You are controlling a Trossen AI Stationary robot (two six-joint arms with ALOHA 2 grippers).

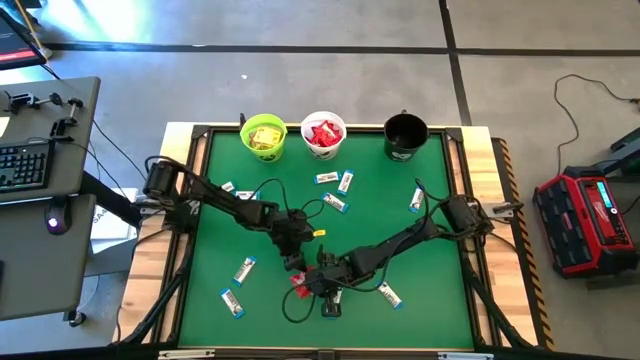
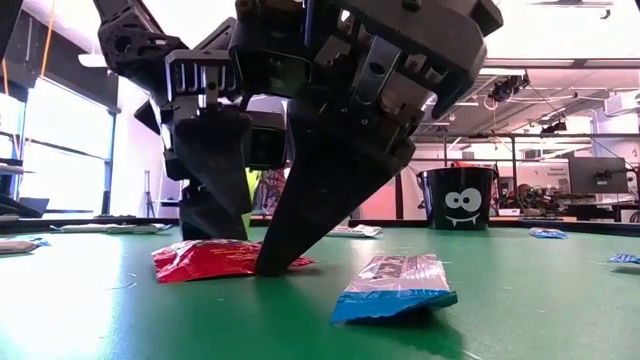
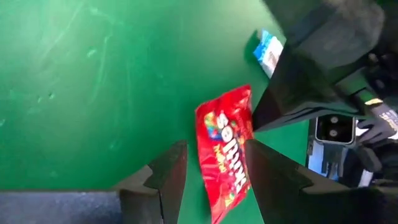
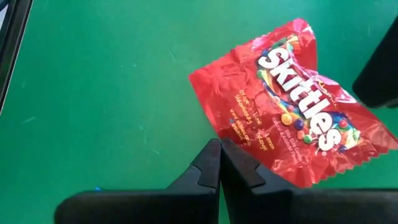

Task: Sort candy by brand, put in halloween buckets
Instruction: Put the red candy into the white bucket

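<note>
Table (image 1: 210,200): green mat, front centre holds the work.

Buckets, back edge: green (image 1: 264,136) with yellow packets, white (image 1: 323,134) with red, black (image 1: 405,135); the black one's contents cannot be seen.

Left gripper (image 3: 211,171): open, fingers astride the red packet (image 4: 298,118), one each side, not yet closed on it.

Right gripper (image 4: 219,165): shut, holding nothing, tips pressing the packet's edge to the mat.

Step in hand, as judged: picking up the red packet for the white bucket. Do it well by lowering the left fingers flush to the mat, closing across the packet's narrow width, and lifting the right tips off only once the grip holds, since the flat wrapper may slide.

Blue bars (image 1: 245,268): several scattered about, unsorted.

Hard to make out: in the high view both grippers overlap and hide most of the packet; in the low view the fingers mask its far side.
</note>
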